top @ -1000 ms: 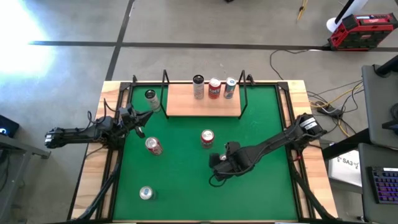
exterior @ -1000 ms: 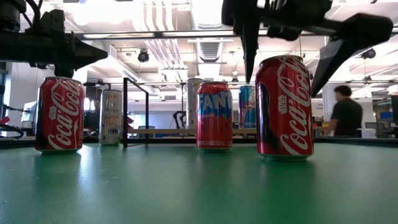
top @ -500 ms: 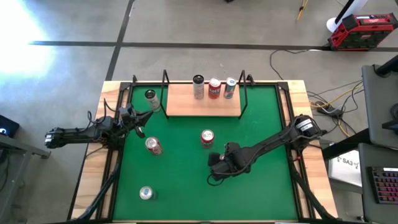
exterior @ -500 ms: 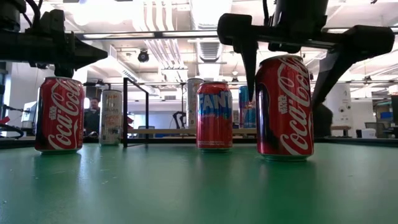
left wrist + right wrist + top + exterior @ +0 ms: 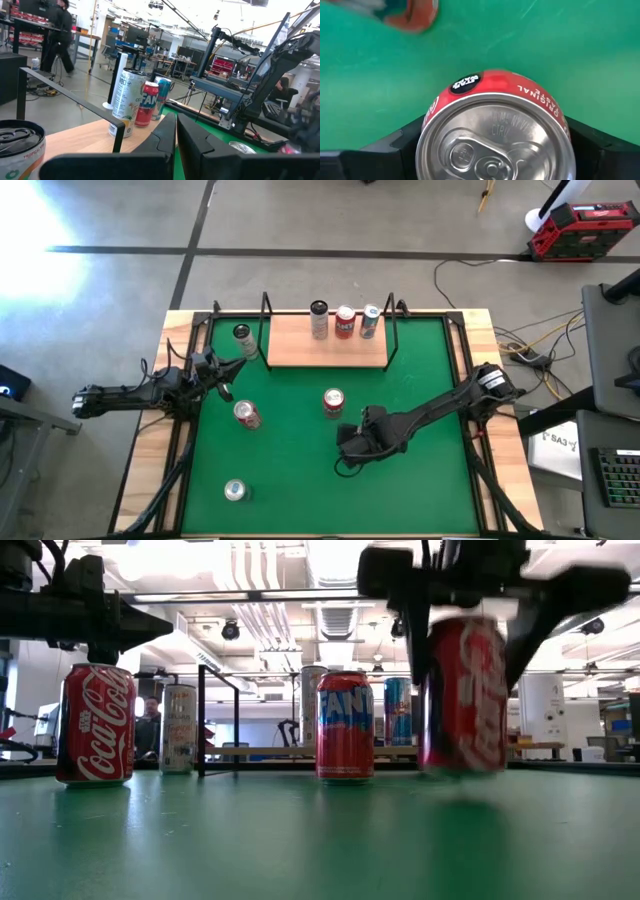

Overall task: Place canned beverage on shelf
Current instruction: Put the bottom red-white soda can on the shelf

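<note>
Eight cans, one shelf and two grippers, listed from the left.

1. Left gripper (image 5: 228,370): fingers pressed together, holding nothing. It waits over the left edge of the green mat (image 5: 300,470), which we judge keeps it clear of the work.
2. White can (image 5: 243,336): upright by the mat's far left corner, just outside the shelf's left upright.
3. Loose Coca-Cola can (image 5: 246,414): upright on the mat, left of centre, not yet served.
4. Near can (image 5: 235,491): upright towards the mat's near left corner. We cannot tell its label.
5. Shelf (image 5: 295,345): a light wood board between black uprights, along the mat's far edge. Its left third is bare, so there is room for more.
6. Shelf stock: silver can (image 5: 319,320), red can (image 5: 345,322) and blue can (image 5: 370,321). They stand close together in a row from the board's middle to its right, probably to save space.
7. Fanta can (image 5: 333,402): upright near the mat's centre.
8. Right gripper (image 5: 350,442): over the mat right of centre, reaching straight down so that a finger sits on each flank of the held Coca-Cola can (image 5: 495,135). We judge that it is pinching the can below the rim to keep it upright for carrying. The can is well apart from the shelf, with the Fanta can roughly between them.
</note>
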Robot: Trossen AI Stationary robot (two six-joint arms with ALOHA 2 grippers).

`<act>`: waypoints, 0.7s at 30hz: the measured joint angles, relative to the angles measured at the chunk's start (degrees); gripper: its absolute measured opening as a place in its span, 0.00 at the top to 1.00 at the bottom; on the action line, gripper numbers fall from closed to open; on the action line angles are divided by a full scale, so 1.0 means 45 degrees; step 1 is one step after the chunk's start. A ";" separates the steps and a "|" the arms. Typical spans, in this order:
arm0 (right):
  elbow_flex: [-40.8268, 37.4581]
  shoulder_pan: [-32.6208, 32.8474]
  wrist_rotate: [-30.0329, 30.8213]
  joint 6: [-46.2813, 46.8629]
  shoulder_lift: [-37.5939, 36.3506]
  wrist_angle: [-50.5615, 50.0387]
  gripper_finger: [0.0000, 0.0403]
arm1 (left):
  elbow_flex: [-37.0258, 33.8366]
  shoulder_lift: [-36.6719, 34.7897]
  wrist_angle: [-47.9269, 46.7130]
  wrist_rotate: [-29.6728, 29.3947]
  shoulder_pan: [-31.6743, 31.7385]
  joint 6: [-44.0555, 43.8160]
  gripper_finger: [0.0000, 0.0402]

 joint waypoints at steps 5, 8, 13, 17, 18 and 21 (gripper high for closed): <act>0.1876 -0.0403 0.1001 -0.1044 -0.0052 -0.3505 0.24 | 0.0001 -0.0002 -0.0004 0.0002 0.0000 0.0000 1.00; 0.3056 -0.0751 0.2221 -0.1777 -0.0053 -0.4616 0.24 | -0.0001 0.0002 -0.0005 0.0004 0.0001 0.0001 1.00; 0.5094 -0.1765 0.3626 -0.4646 -0.0091 -0.5357 0.24 | 0.0004 0.0002 -0.0005 0.0004 -0.0002 -0.0002 1.00; 0.6074 -0.2916 0.3692 -0.7486 -0.0097 -0.4958 0.24 | -0.0001 0.0002 -0.0005 0.0004 -0.0001 0.0000 1.00; 0.6140 -0.3230 0.3615 -0.8105 -0.0101 -0.4812 0.24 | -0.0001 0.0000 -0.0005 0.0001 -0.0002 0.0000 1.00; 0.6249 -0.4147 0.2986 -0.9825 -0.0101 -0.3996 0.22 | -0.0001 0.0001 -0.0005 0.0002 -0.0001 -0.0001 1.00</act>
